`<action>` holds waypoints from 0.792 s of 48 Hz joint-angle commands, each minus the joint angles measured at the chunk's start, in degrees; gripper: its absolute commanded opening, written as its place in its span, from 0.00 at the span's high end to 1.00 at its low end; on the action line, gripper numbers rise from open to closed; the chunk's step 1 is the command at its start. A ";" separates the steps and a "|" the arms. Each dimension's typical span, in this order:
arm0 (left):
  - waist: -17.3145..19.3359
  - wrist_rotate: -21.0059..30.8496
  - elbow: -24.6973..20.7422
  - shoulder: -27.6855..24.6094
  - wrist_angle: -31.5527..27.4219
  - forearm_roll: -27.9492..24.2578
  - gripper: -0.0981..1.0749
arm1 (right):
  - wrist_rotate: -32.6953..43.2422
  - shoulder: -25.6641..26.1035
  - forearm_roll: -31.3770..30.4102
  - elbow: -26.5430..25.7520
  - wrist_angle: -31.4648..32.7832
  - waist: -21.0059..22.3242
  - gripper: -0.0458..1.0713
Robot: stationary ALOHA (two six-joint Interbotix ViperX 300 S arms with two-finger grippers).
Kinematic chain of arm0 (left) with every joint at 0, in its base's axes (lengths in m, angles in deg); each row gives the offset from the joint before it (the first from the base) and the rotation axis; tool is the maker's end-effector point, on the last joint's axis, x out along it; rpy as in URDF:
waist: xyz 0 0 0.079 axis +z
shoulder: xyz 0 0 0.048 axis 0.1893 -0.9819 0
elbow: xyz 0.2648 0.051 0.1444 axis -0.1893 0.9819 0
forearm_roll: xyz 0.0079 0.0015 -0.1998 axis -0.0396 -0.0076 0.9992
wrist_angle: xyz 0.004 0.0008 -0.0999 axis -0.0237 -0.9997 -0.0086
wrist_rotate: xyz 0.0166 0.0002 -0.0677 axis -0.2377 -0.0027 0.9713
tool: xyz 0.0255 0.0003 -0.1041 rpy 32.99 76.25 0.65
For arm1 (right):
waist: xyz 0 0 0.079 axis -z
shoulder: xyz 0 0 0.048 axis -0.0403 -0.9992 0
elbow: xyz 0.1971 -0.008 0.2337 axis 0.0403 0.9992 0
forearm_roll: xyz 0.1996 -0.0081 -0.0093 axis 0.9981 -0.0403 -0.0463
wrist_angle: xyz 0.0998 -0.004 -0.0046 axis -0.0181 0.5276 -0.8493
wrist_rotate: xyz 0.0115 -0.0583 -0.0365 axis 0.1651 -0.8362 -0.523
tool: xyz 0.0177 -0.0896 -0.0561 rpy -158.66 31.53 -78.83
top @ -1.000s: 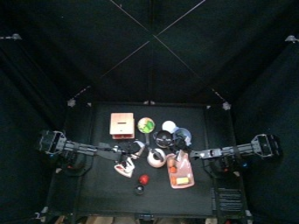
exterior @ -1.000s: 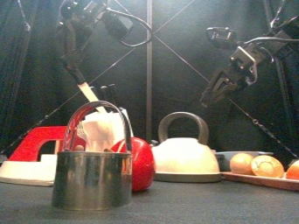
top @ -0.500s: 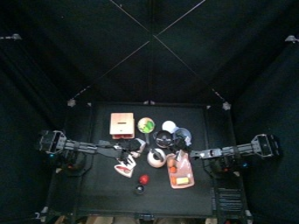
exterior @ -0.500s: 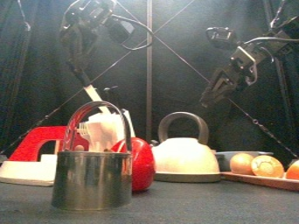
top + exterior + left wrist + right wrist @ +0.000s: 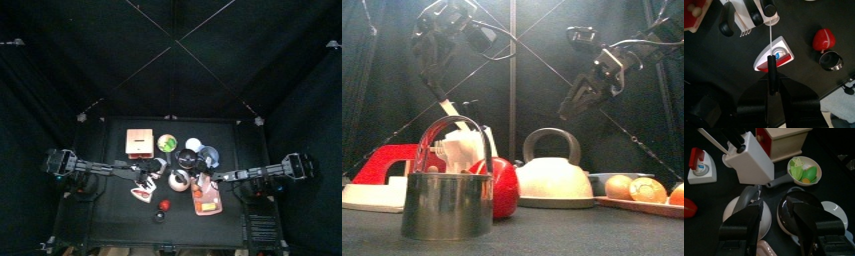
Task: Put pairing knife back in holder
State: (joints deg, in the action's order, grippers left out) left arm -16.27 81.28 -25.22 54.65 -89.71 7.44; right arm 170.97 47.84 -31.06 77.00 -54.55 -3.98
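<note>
My left gripper [image 5: 771, 84] is shut on the black handle of the paring knife [image 5: 771, 71]. Its thin blade points at the white knife block [image 5: 749, 11], with the tip in it. In the front view the blade [image 5: 444, 104] slants down from the left gripper [image 5: 430, 84] toward the block [image 5: 465, 152] behind the metal cup. In the top view the left gripper [image 5: 142, 177] is left of centre. My right gripper [image 5: 777, 205] is open and empty above the table, and looks onto the block [image 5: 751, 164]. It hangs at the right in the front view [image 5: 572, 108].
A metal cup [image 5: 449, 205], a red pepper [image 5: 504, 186] and a white kettle [image 5: 556, 176] stand at the front. A red and white toy iron [image 5: 775, 52] lies under the knife. A cream pan with green food in it, a wooden box [image 5: 785, 139] and a tray [image 5: 644, 205] lie nearby.
The right gripper has moved a little to the left in the front view. The left gripper still holds the knife at about the same place.
</note>
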 commanded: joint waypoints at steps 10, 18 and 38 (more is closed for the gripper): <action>0.44 0.09 -0.88 0.35 0.53 -1.14 0.48 | 0.26 -7.82 -0.70 -8.70 -2.11 3.60 0.26; 0.53 0.09 -0.62 0.35 0.70 -1.23 0.48 | 0.18 -12.83 -0.70 -13.45 -4.48 6.77 0.31; 0.53 0.09 -0.62 0.26 0.70 -1.14 0.48 | -0.26 -21.45 1.05 -19.51 -18.63 15.73 0.56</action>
State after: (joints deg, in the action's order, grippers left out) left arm -16.10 81.28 -25.22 54.65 -89.18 6.57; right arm 171.15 26.66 -30.18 60.04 -68.96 10.17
